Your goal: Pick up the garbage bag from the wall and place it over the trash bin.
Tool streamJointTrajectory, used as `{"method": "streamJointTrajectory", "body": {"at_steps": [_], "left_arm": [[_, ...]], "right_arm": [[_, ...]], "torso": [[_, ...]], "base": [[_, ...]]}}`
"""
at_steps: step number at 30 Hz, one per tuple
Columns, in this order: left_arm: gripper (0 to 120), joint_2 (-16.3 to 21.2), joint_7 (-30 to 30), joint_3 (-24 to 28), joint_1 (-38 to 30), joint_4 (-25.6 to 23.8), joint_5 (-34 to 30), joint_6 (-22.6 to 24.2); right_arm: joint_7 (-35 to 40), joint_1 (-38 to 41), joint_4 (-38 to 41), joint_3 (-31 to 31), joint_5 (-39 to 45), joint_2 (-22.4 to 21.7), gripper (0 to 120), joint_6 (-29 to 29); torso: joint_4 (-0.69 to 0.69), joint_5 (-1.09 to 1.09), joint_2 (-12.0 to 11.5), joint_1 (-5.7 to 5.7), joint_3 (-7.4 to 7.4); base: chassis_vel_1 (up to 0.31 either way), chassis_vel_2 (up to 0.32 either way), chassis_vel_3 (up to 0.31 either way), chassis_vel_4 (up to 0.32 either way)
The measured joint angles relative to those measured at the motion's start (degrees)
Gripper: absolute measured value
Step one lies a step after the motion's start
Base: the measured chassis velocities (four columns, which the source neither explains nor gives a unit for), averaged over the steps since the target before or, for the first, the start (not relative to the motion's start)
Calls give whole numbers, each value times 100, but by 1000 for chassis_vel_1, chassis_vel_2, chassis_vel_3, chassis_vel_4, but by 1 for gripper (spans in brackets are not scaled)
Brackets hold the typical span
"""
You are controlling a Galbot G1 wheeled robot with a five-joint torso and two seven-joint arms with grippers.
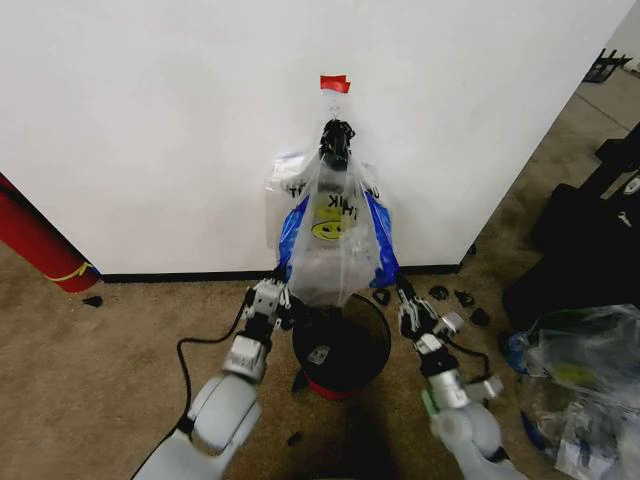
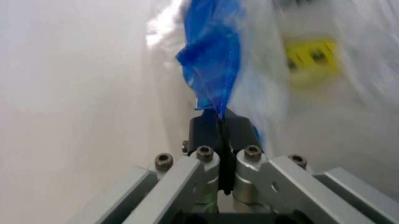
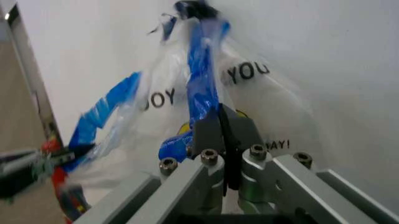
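While the bag (image 1: 335, 235) is hanging from the hook (image 1: 336, 140) on the wall (image 1: 150, 120), just under the red tape (image 1: 334, 84), both arms are gripping its lower edge above the bin (image 1: 340, 345). Left end effector (image 1: 283, 300) is pinching a blue fold at the bag's left corner; the left wrist view is showing the pads closed tight with blue film (image 2: 212, 60) rising from the seam. Right end effector (image 1: 404, 297) is doing likewise at the right corner, closed on a blue strip (image 3: 201, 79). A white smiley bag (image 1: 330, 222) is hanging behind or within the clear one; I cannot tell which layer each pinch is holding. Judgement: the mouth is sitting just above the rim, so the step in hand is spreading and drawing down. Doing it well is meaning keeping both pinches firm, moving the arms apart evenly to open the mouth wider than the rim, and easing the top off the hook rather than tearing thin film.
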Motion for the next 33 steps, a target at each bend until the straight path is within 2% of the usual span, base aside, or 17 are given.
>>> {"method": "streamJointTrajectory", "body": {"at_steps": [5,9,16,19,22,27,33], "left_arm": [[0,-18,-68,-217,297,-146,139,-107],[0,-55,-94,-301,440,-247,186,-193],[0,-107,-107,-403,802,-859,198,-344],[0,-77,-93,-443,1064,-1436,180,-359],[0,-43,-78,-460,1255,-1797,171,-367],[0,-65,-47,-465,1418,-2031,197,-369],[0,-166,-43,-444,1458,-1901,276,-406]], "right_arm": [[-529,-299,35,347,-311,-117,0,225],[-744,-431,155,415,-232,-149,0,281],[-912,-653,903,550,95,-158,0,336],[-1044,-780,1372,650,347,-136,0,378],[-1127,-851,1710,738,608,-118,0,381],[-1175,-875,2025,857,892,-130,0,380],[-1288,-881,1889,822,951,-147,0,436]], "torso": [[1,0,0,1,0],[0,0,-1,1,1],[1,-1,-1,1,1],[1,-1,-1,1,0],[1,-1,-1,1,0],[1,-1,-1,1,0],[1,-1,-1,1,1]], "base": [[0,0,0,0],[0,0,0,0],[0,0,0,0],[0,0,0,0],[0,0,0,0],[0,0,0,0],[0,0,0,0]]}}
